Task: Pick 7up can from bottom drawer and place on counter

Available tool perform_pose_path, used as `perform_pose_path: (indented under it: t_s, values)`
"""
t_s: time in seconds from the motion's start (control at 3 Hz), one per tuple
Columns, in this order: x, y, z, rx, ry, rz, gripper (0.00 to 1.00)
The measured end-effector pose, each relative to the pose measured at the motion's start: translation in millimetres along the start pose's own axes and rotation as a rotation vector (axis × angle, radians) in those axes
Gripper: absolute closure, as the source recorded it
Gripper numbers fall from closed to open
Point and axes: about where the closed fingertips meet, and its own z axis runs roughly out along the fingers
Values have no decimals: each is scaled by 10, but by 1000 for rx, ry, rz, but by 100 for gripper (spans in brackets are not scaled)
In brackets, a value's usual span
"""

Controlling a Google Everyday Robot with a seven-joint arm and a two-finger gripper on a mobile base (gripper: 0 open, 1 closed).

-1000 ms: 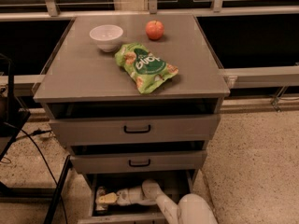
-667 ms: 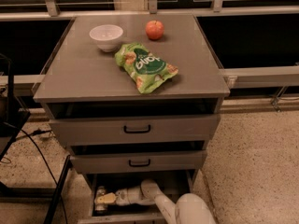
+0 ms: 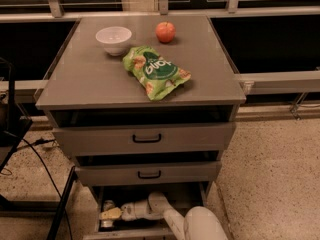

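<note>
The bottom drawer (image 3: 131, 232) is pulled out below the two upper drawers. Near its left side stands the small silvery 7up can (image 3: 107, 205), mostly hidden in shadow. My gripper (image 3: 110, 214) reaches into the drawer from the right on the white arm (image 3: 165, 215). Its tip lies right at the can, just in front of it. I cannot tell whether it touches the can. The counter (image 3: 90, 79) is the grey top of the cabinet, well above the gripper.
On the counter lie a green snack bag (image 3: 155, 71), a white bowl (image 3: 114, 39) and a red apple (image 3: 165, 31). The two upper drawers (image 3: 145, 138) with black handles overhang the bottom drawer. A black stand and cables (image 3: 30, 149) are at the left.
</note>
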Motion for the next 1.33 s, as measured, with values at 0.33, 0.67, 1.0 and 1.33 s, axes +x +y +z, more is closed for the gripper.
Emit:
perform_pose_path:
  t_s: [0.33, 0.67, 1.0, 1.33]
  values:
    - [0, 0, 0, 0, 0, 0, 84]
    - [-1, 0, 1, 0, 0, 0, 100]
    - [2, -10, 4, -6, -1, -4, 100]
    - [3, -55, 1, -34, -5, -22, 100]
